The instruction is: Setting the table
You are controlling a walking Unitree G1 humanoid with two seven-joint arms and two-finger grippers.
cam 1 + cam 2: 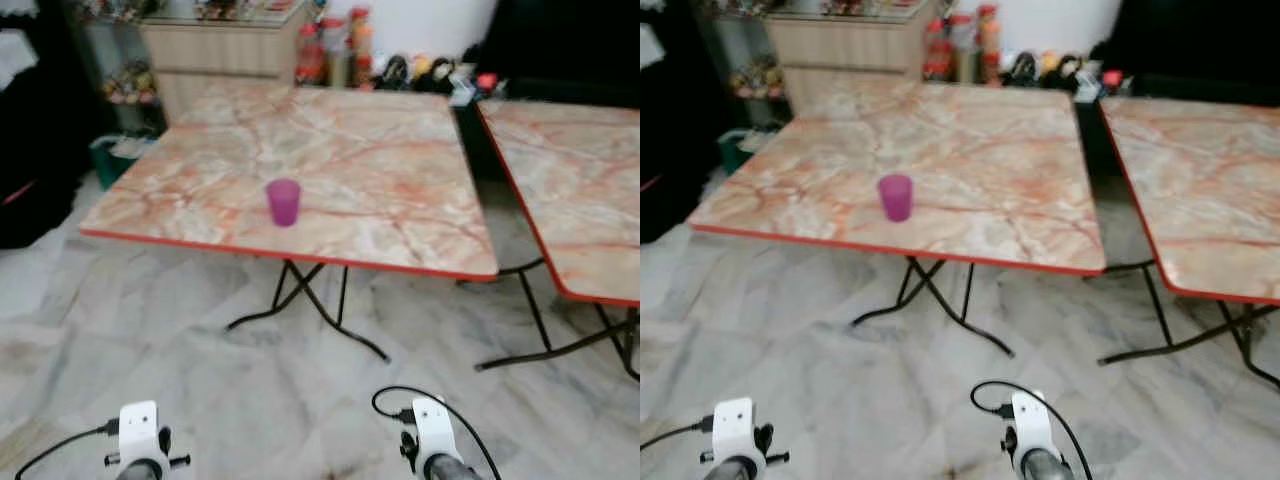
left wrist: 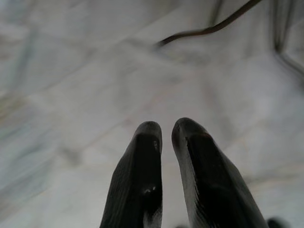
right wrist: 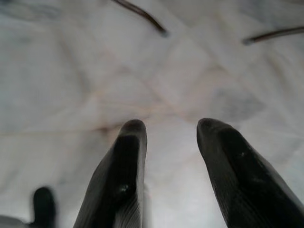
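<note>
A purple cup (image 1: 283,201) on a pink-orange marbled, red-edged table (image 1: 400,180); the floor (image 1: 250,390) seems grey-white marbled.

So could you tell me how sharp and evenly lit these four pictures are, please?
Eye views: soft all over, light even, the purple cup and table edges smeared, the shelf clutter behind unreadable. Left wrist view: fingers dark and close, the floor beyond blurred. Right wrist view: the same, fingers black against a pale, hazy floor.
</note>
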